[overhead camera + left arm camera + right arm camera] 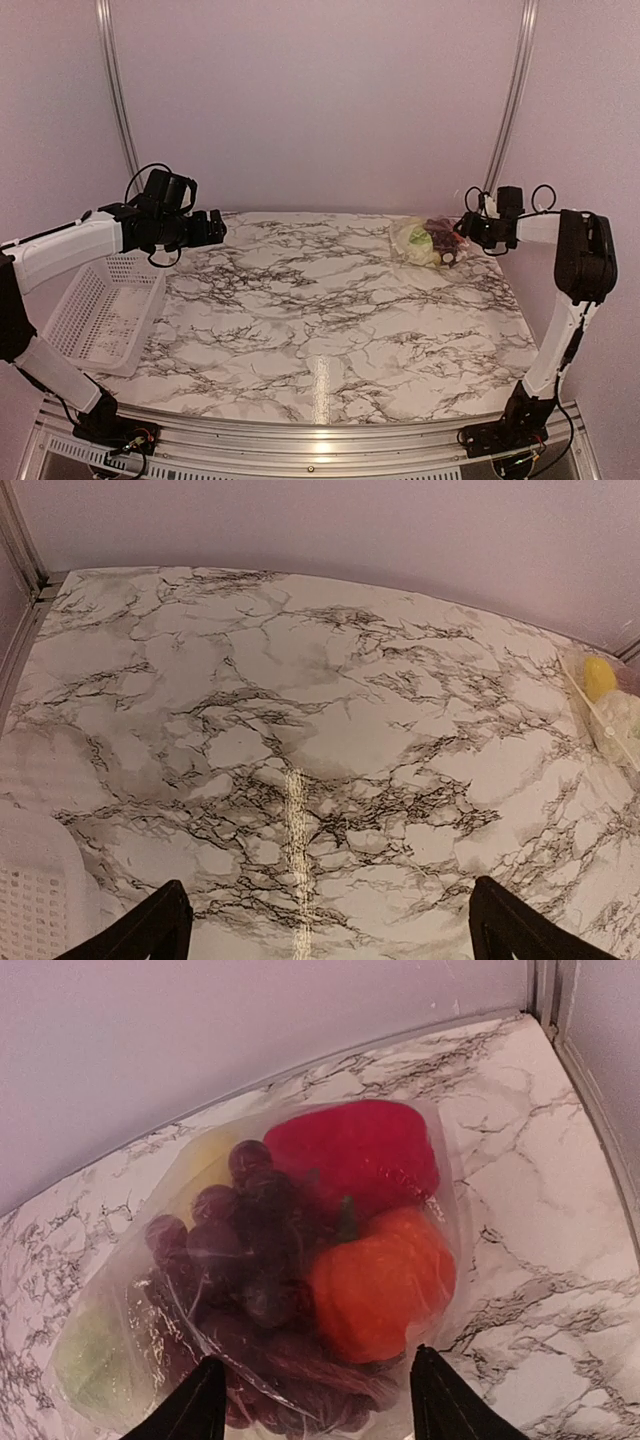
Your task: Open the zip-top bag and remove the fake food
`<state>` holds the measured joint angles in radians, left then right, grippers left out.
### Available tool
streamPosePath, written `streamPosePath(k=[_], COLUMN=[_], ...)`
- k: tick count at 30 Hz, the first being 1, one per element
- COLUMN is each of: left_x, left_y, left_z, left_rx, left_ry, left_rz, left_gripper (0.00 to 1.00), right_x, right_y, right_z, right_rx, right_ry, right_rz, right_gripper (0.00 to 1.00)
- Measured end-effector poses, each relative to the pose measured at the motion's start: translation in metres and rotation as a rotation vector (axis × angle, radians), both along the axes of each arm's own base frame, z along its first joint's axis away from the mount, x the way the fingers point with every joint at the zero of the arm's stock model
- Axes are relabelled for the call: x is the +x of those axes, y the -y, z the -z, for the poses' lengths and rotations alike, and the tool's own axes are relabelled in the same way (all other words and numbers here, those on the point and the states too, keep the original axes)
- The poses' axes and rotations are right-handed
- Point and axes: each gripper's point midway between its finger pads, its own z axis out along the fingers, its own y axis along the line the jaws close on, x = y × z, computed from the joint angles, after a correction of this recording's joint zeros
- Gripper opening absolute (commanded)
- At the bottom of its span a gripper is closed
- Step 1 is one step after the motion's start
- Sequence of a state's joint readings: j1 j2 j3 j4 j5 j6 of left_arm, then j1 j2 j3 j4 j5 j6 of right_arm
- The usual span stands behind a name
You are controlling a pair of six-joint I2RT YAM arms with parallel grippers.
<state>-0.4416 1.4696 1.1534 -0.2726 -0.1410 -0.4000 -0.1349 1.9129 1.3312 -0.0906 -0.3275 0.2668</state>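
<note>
Closest to lens on R wrist cam: two dark fingertips (200, 1405) of R gripper (315, 1405), spread wide, nothing pinched. Set either side of near end of zip-top bag (445, 1200); touching plastic or not, cannot tell.

Inside bag, thru crinkly clear film, fake food (300, 1220) packed tight:
- red round piece (350, 1155) at bag's far end
- orange piece (385, 1280) just below red one, touching it, nearer R fingertips
- dark grape bunch (245, 1250) in bag's middle, pressed against both
- pale green-yellow piece (90, 1360) at bag's left end

Zip strip not made out from this cam; bag open or sealed, cannot tell.

Top cam: bag (425, 243) lying flat on marble table (320, 300), food all inside. R gripper (463, 233) right up against bag's right edge, arm coming in from bag's right.

L gripper (215, 228) well apart from bag, far to bag's left, held above table. On L wrist cam, tips wide apart (335, 930), nothing btwn them but marble. Same cam: bag (585, 695) well ahead and off to right, yellow piece (599, 677) and cream-white lump (625, 720) visible thru plastic.

White lattice basket (105, 315) farthest left of bag, past L gripper, on opposite side of table from bag.
</note>
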Motion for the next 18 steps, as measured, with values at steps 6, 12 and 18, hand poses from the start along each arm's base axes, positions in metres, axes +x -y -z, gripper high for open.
streamPosePath(k=[6, 12, 18], left_x=[-0.001, -0.001, -0.001], left_y=[-0.001, 0.000, 0.005], left_z=[0.000, 0.000, 0.005], left_rx=[0.005, 0.003, -0.007], left_ry=[-0.007, -0.009, -0.024], left_rz=[-0.002, 0.003, 0.023], left_gripper=[0.99, 0.99, 0.99], right_x=[-0.003, -0.017, -0.053], right_y=[-0.017, -0.045, -0.123], right_z=[0.009, 0.018, 0.001], right_rx=[0.087, 0.155, 0.179], right_ry=[-0.020, -0.032, -0.002], right_rz=[-0.065, -0.150, -0.333], right_gripper=[0.09, 0.00, 0.00])
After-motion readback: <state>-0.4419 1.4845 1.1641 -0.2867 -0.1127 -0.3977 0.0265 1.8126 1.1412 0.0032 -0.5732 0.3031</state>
